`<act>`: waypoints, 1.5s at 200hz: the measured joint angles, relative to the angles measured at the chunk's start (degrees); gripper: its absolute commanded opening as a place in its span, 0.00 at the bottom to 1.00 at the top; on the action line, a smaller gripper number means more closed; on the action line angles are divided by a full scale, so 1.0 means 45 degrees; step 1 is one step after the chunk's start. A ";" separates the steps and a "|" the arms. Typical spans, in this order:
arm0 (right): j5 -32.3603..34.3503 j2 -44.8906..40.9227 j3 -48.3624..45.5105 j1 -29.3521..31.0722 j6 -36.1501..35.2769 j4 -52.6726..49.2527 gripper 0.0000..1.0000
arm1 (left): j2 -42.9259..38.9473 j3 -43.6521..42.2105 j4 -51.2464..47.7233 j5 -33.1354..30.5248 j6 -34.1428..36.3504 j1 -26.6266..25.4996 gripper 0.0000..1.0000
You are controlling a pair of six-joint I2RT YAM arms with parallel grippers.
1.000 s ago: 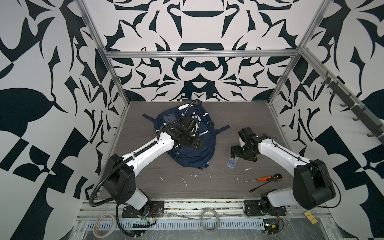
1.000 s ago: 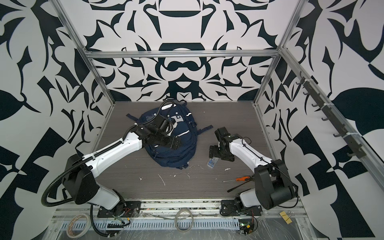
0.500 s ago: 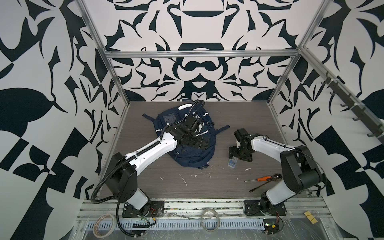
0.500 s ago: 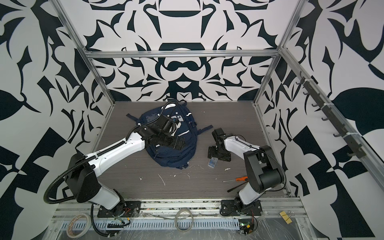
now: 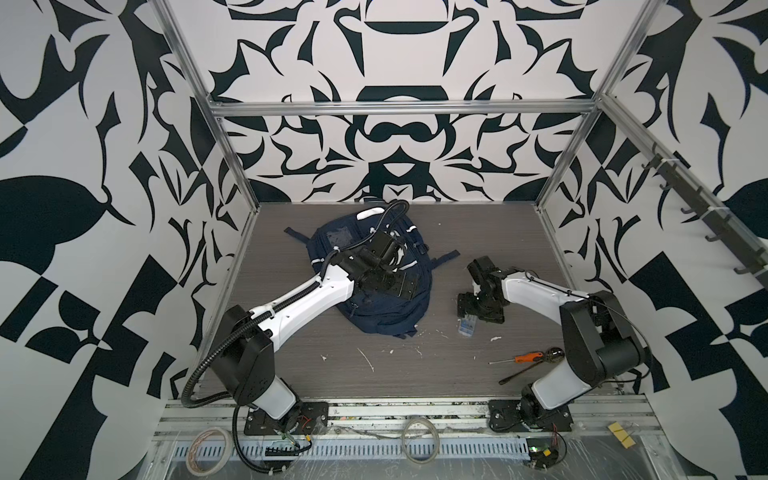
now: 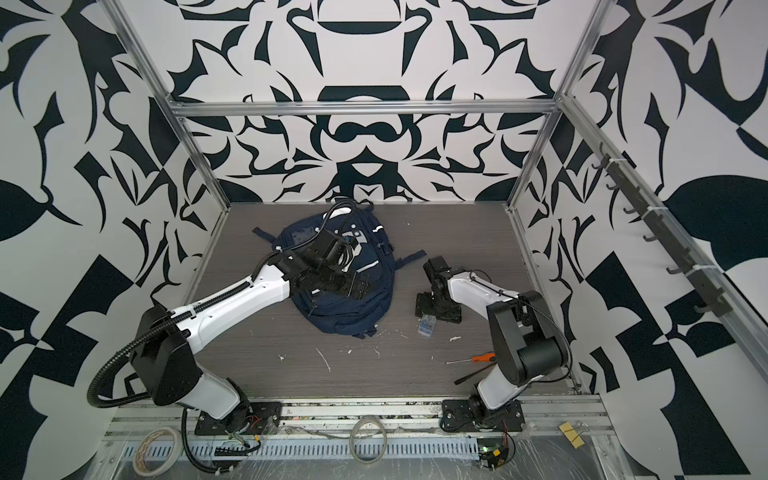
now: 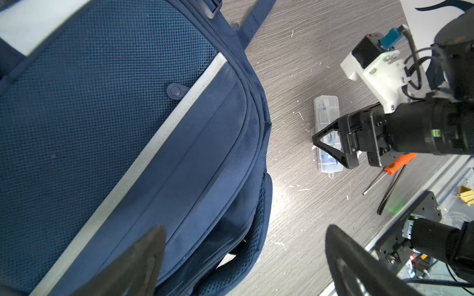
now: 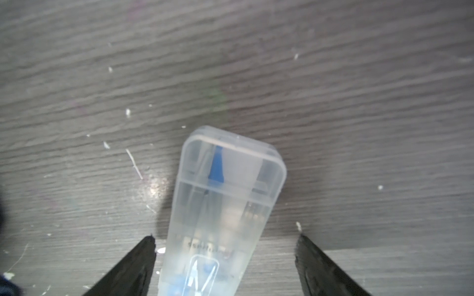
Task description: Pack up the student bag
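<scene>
Fabric on the student bag point(image 5: 388, 318) looks floppy; we'd pinch its zipper seam point(image 7: 256, 107) (not mesh point(image 7: 102, 89)). It lies on the counter point(image 5: 332, 374) beneath our wide left gripper point(image 7: 243, 258); the right gripper point(image 8: 225, 237), also wide, straddles a clear case point(image 8: 225, 194).

I can't read a single word or number anywhere from here. The only lettering I find is a short faint line on the lid of the clear plastic case point(image 8: 225, 205) in the right wrist view, with a small framed drawing beside it. It's too blurred to make out.
</scene>
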 measured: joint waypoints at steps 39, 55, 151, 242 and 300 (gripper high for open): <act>-0.0049 -0.0107 -0.0083 -0.0005 0.0019 0.0092 0.91 | 0.0000 0.0000 0.0010 0.0010 -0.0005 0.0000 1.00; -0.0044 -0.0257 -0.0233 -0.0005 0.0058 0.0238 0.90 | 0.0000 0.0000 0.0015 0.0010 -0.0005 0.0000 0.99; -0.0029 -0.1132 -0.1112 -0.0010 0.0049 0.0330 0.62 | -0.0005 -0.0073 0.0228 0.0019 -0.0058 0.0000 0.99; 0.0068 -0.1443 -0.1054 -0.0053 -0.0981 -0.0578 0.75 | -0.0044 -0.0631 0.0515 0.0112 -0.0379 0.0000 0.99; 0.0141 -0.1622 -0.0903 -0.0063 -0.1336 -0.0976 0.62 | 0.0199 0.0491 -0.0743 -0.0141 0.0476 0.0447 0.99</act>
